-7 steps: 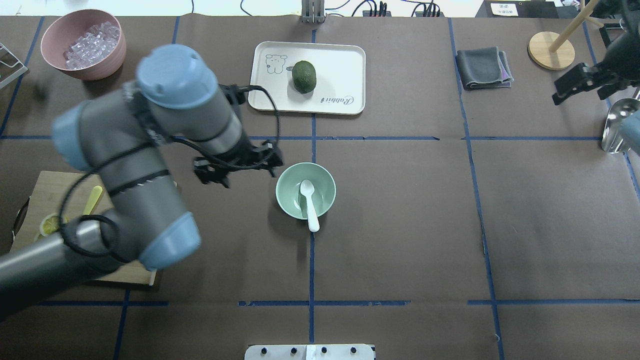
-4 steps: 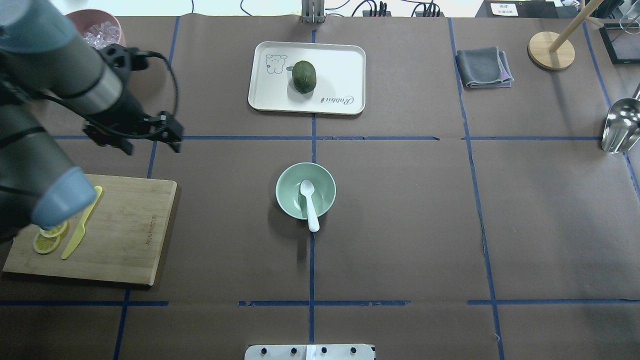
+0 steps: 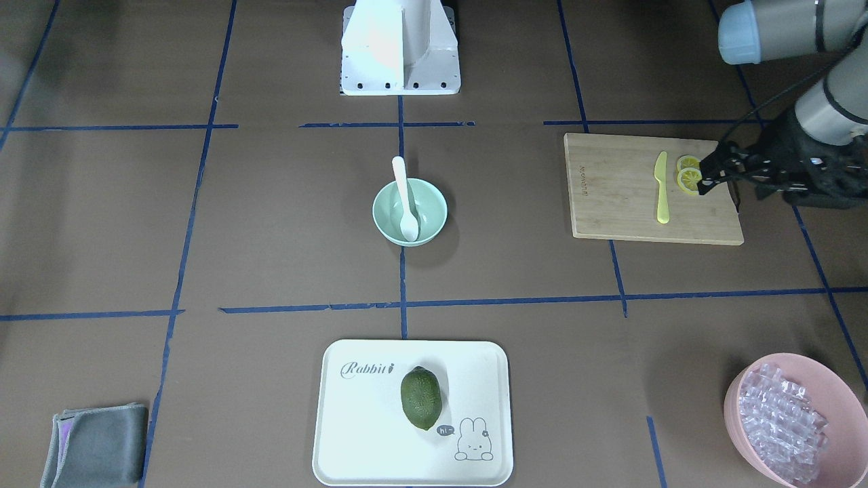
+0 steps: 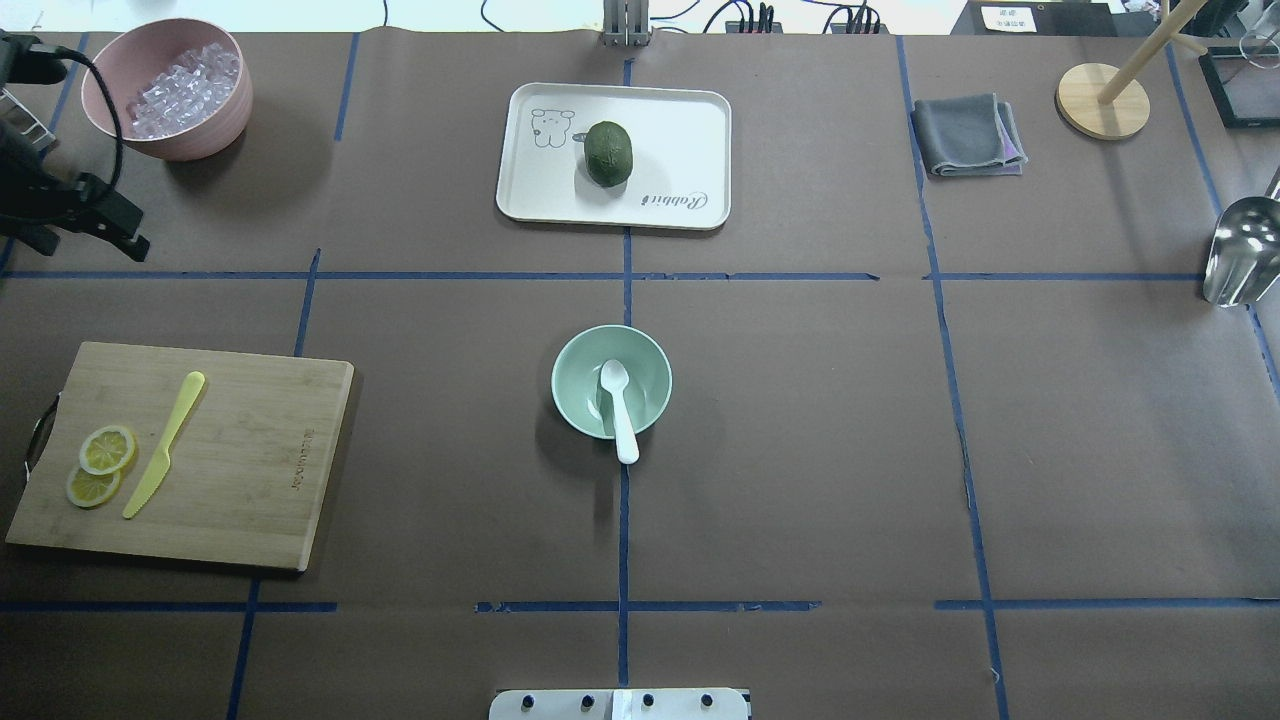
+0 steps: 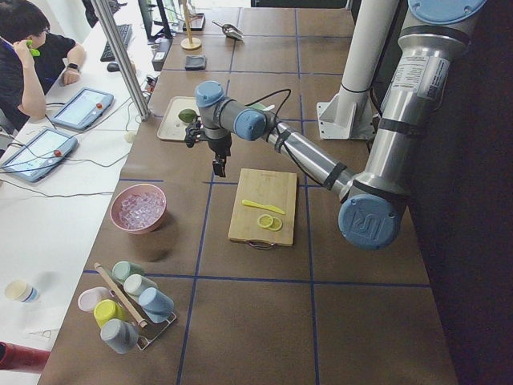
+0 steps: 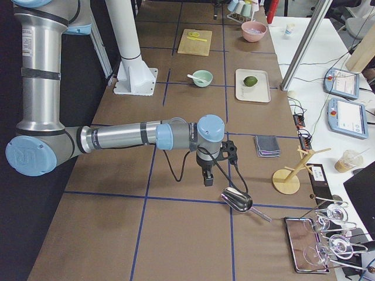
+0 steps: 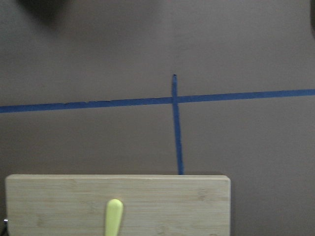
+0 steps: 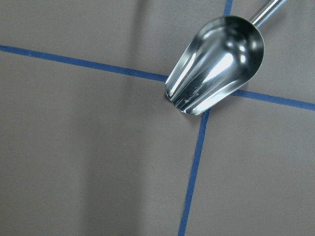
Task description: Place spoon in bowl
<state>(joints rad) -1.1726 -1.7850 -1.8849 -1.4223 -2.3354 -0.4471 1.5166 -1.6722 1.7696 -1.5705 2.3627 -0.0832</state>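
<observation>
The white tray (image 3: 352, 434) carries the cursive word "Rabbit" near one corner. Beside its drawn bunny sits a small dark speech bubble reading "hi~". The wooden cutting board (image 3: 624, 210) has a line of engraved lettering along one short edge, too small to read. A blue joint cap on the left arm (image 5: 368, 222) and one on the right arm (image 6: 27, 157) each show a "UR" logo.

White spoon (image 4: 619, 405) in mint bowl (image 4: 579, 361)
</observation>
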